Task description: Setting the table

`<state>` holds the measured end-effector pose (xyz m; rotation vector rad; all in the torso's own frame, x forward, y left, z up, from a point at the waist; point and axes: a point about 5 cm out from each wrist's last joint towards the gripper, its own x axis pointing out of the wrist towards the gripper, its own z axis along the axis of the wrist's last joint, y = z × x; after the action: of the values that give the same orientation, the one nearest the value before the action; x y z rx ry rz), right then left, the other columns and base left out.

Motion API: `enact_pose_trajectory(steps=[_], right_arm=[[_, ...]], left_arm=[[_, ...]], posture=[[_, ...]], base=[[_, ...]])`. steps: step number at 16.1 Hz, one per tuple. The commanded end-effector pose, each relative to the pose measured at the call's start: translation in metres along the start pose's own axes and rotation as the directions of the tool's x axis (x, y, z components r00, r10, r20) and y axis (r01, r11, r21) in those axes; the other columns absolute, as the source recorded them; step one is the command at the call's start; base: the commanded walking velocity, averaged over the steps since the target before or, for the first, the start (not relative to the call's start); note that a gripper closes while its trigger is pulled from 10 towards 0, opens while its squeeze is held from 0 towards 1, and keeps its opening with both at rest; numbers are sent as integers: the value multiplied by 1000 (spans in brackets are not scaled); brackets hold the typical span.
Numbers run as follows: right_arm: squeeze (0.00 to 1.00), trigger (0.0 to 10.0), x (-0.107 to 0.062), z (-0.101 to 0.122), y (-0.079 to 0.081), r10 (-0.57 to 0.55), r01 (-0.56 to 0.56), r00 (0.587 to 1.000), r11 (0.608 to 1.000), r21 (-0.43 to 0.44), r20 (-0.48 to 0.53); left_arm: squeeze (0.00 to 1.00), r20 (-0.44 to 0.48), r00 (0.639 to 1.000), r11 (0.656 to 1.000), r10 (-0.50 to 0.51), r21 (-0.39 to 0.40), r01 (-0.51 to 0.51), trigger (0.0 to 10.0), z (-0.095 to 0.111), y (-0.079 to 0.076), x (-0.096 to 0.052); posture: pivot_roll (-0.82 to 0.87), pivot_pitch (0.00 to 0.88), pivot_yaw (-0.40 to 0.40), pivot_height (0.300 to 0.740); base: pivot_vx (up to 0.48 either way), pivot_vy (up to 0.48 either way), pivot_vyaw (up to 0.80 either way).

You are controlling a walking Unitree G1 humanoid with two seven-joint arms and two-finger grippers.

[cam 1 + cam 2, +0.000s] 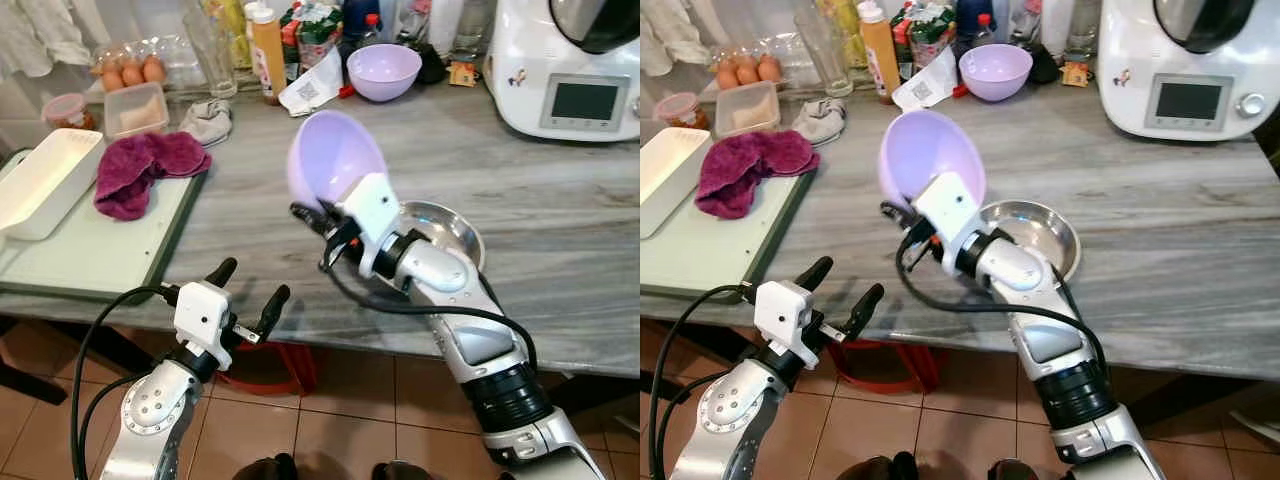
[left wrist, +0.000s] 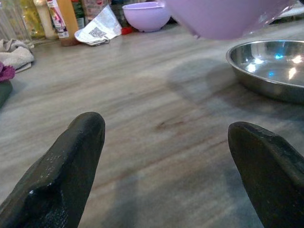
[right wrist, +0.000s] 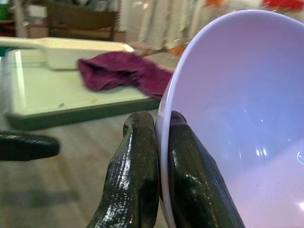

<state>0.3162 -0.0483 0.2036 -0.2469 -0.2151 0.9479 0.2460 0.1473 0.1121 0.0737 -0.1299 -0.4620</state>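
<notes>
Grey wood-grain worktop [image 1: 520, 190] carries clutter along its back edge, partly cut off. From the head views, the right gripper [image 1: 318, 215] pinches the rim of a pale lilac plastic bowl [image 1: 335, 155], held tilted above the worktop beside a shallow steel dish [image 1: 455, 230]. The left gripper [image 1: 250, 290] hovers spread, holding nothing. Right wrist view: both fingers [image 3: 137, 185] clamp the bowl's rim.

A crumpled magenta cloth [image 1: 145, 170] lies on the pale green tray [image 1: 70, 262] at the left, beside a white rectangular dish [image 1: 45, 180]. Far left — brown eggs in a clear carton [image 1: 130, 68]. Far right stands a white kitchen machine [image 1: 570, 65] with a grey screen.
</notes>
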Motion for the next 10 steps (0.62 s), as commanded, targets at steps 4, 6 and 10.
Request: enact_pose_trajectory(steps=[4,6,10], right_arm=[[0,10000,-1,-14,5,51,-50,995,999,13,-84],[0,10000,-4,-21,1,49,-47,990,999,20,-131],[0,10000,-7,-29,1,63,-58,984,998,33,-169]], left_arm=[[0,16,1000,1000,-16,14,15,10000,3,2,-3],[0,31,999,999,-45,11,45,10000,5,1,-2],[0,26,998,998,-57,17,57,10000,5,1,0]], posture=[[-101,196,68,740],[-102,195,72,740],[-102,192,77,740]], base=[[0,0,0],[0,0,0],[0,0,0]])
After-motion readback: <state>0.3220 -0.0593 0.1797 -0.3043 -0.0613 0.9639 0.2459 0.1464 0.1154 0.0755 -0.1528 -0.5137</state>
